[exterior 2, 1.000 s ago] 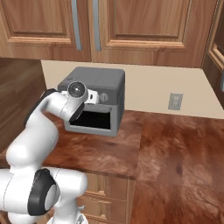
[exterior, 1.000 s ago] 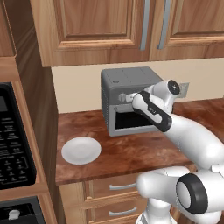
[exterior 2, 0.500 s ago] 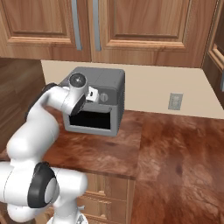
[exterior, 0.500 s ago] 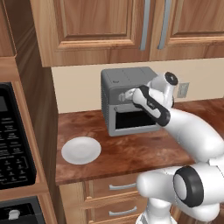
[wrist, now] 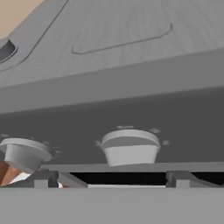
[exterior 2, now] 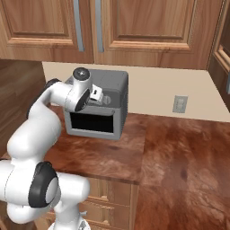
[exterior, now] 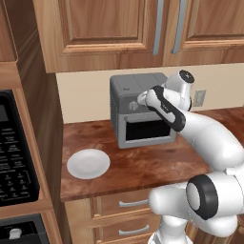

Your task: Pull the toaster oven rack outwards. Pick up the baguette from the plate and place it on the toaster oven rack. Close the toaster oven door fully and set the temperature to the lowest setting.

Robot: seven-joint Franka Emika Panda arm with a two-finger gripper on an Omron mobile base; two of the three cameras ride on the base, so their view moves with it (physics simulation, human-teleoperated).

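Left base view: looked forward and down from behind the arm's left side, taking in the counter, the toaster oven and a plate. Right base view: faced the same toaster oven and counter from the arm's right side, at a similar remove. Hand view: sat very close to the toaster oven, facing a knob on its front.

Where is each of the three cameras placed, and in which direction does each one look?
Left base view: behind the arm to its left, facing the toaster oven, the plate and the arm's elbow and base.
Right base view: behind to its right, facing the toaster oven, the wall outlet and the arm.
Hand view: on the hand, close before the oven's knob.
Shared: the toaster oven, door closed.
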